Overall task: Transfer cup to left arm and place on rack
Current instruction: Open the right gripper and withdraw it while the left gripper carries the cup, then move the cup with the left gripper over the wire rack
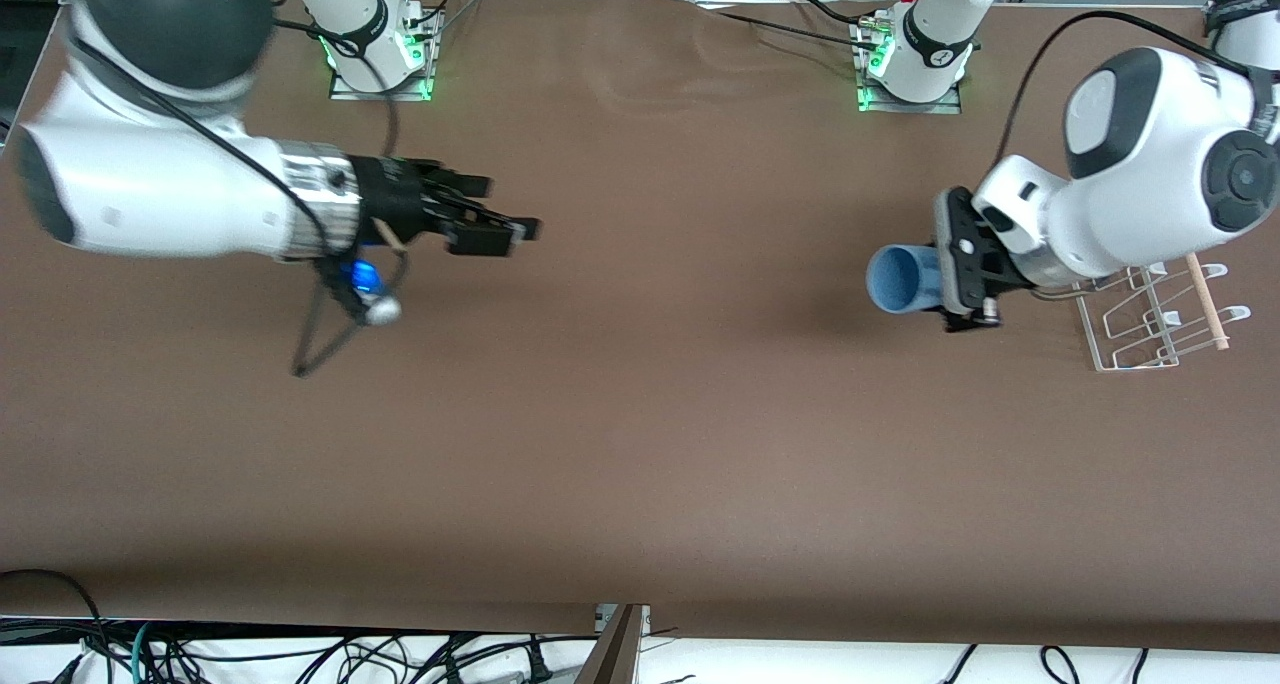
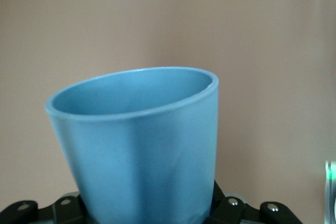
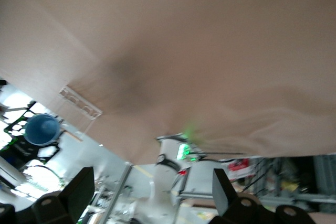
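The handover looks done, so the step in hand is setting the cup on the rack. The left pincer pinches the cup near its base and holds it sideways in the air, its open mouth pointing toward the right arm's end of the tabletop, just beside the rack. To do this well, the left arm should probably turn the wrist until the mouth faces down, line the mouth up over one upright loop peg, lower slowly, and release only once the cup sits on the peg. The wooden rod along the rack's side and the light wire frame could be knocked, so a gentle, straight descent seems wise.

The right pincer is spread and empty, over the tabletop at the right arm's end, as that arm draws back quickly.

The cup is a light-blue plastic tumbler, handleless and slightly tapered, with a smooth thin rim and an empty inside.
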{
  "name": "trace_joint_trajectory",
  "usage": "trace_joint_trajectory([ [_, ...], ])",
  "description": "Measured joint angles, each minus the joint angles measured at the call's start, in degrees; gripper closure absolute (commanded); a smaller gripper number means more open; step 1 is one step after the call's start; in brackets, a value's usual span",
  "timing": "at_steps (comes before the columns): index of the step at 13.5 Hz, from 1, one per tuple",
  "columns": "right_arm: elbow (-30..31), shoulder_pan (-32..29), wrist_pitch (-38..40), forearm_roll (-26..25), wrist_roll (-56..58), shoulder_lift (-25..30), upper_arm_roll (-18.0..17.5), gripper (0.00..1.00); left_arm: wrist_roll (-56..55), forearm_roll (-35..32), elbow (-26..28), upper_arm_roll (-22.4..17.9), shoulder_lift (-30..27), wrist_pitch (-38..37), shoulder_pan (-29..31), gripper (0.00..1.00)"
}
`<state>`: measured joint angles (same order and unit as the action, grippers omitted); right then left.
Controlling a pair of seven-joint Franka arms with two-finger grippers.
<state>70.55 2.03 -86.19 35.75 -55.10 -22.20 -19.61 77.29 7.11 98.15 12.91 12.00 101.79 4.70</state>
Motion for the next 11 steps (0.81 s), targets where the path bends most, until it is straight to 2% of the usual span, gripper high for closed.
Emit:
trace_joint_trajectory([
  [3, 9.76, -0.06, 3.27, -2.89, 14.65, 10.87, 7.76, 0.01, -0.48, -13.91, 0.15, -0.60, 0.97, -0.62, 1.46, 1.00],
  [4, 13.80, -0.13, 3.48, -6.54, 20.20, 14.68, 9.79, 0.01, -1.35, -19.68, 0.22, -0.71, 1.52, -0.68, 1.65, 1.00],
  [6, 19.69, -0.23, 3.29, -17.73, 29.60, 20.16, 11.65, 0.01, -2.71, -31.32, 0.28, -0.72, 2.79, -0.68, 1.99, 1.00],
  [9, 22.88, -0.25, -0.94, -32.14, 38.35, 21.96, 12.09, 0.01, -3.01, -47.38, 0.96, -0.21, 3.73, -2.33, 1.92, 1.00],
  [11, 23.23, -0.22, -4.49, -38.10, 40.44, 21.19, 12.22, 0.01, -3.01, -58.12, 3.56, 1.37, 3.63, -5.11, 1.13, 1.00],
])
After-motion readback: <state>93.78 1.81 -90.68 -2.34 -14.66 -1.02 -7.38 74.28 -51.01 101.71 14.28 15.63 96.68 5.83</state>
